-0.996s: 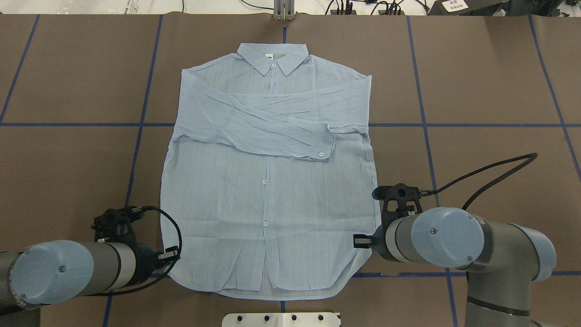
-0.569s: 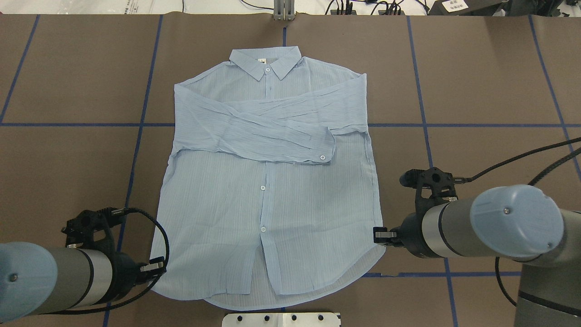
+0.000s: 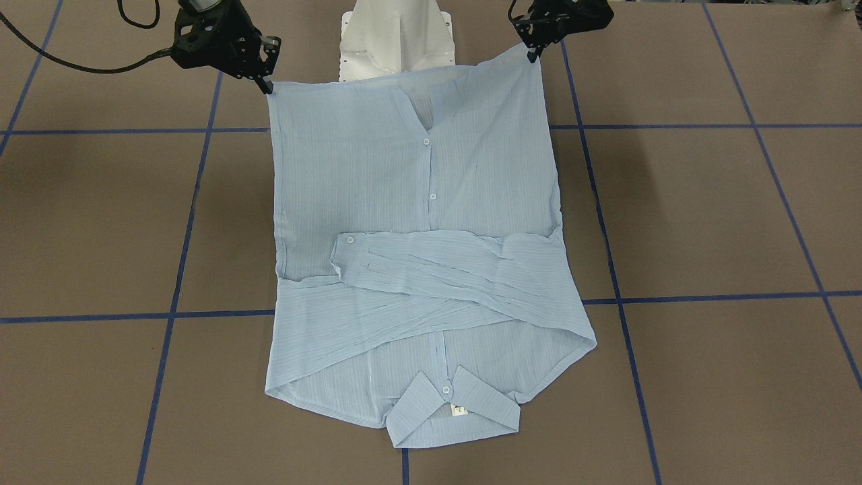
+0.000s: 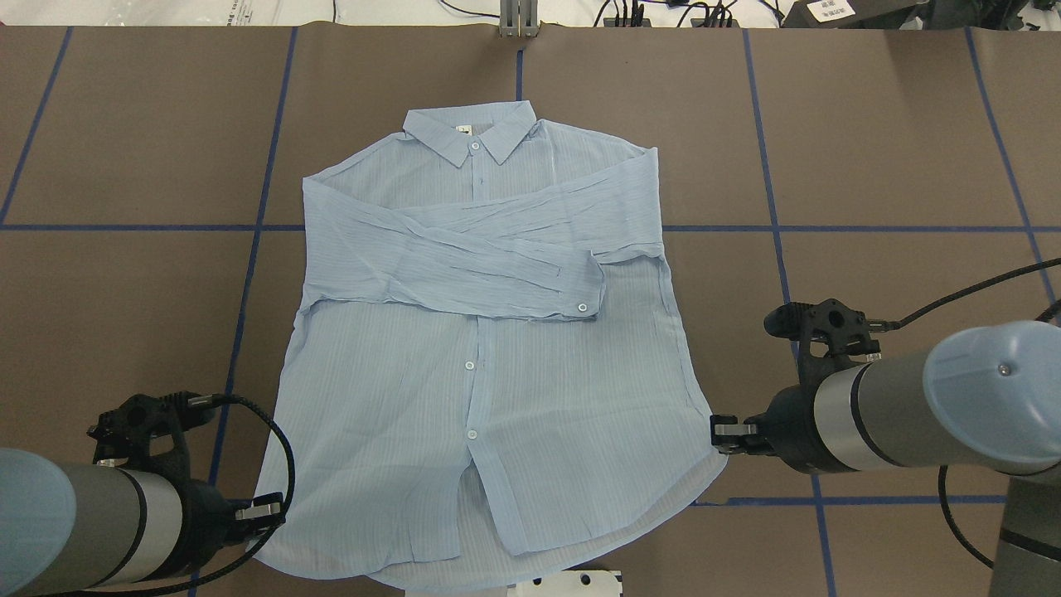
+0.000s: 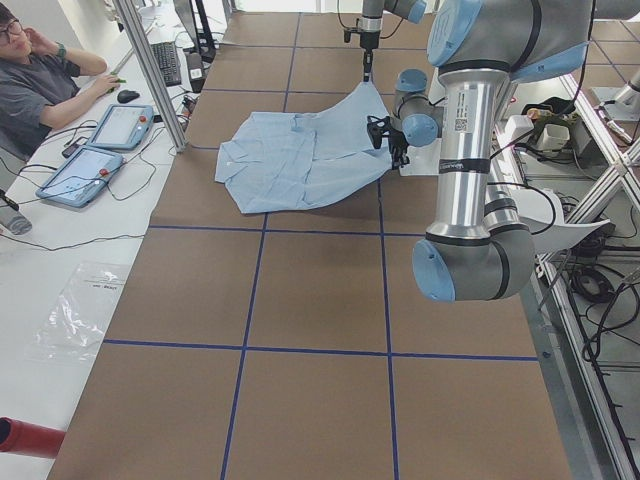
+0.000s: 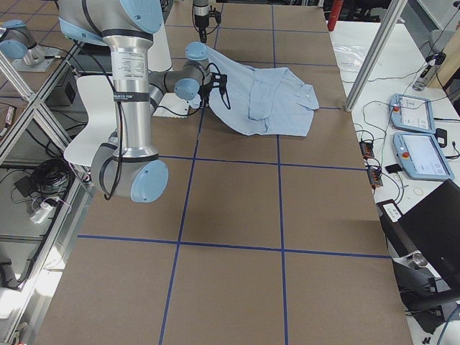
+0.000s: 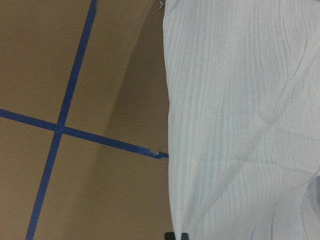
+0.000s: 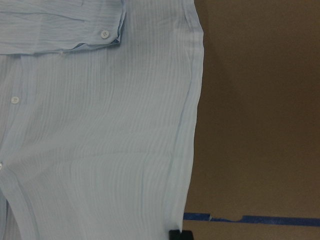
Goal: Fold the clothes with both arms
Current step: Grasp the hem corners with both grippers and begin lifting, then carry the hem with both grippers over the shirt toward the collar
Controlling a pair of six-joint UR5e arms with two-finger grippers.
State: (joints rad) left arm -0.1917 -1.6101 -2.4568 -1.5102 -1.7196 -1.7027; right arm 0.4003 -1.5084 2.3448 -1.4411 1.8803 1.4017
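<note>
Dragged back and spread wider, the shirt [image 4: 464, 356] is pinched at its hem corners by the left end effector [image 4: 267, 507] and right end effector [image 4: 719, 434], collar [image 4: 468, 133] lying on the counter [image 4: 870, 166] ahead of them. Hem-to-collar fold seems underway; an even forward carry is called for.

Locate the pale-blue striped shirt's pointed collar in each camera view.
Front-facing: pointed pale-blue collar, bottom centre.
Overhead: top centre.
Exterior left: upper left of centre.
Exterior right: upper right of centre.
Left wrist: not visible.
Right wrist: not visible.
Shared landmark: small white cuff button.
</note>
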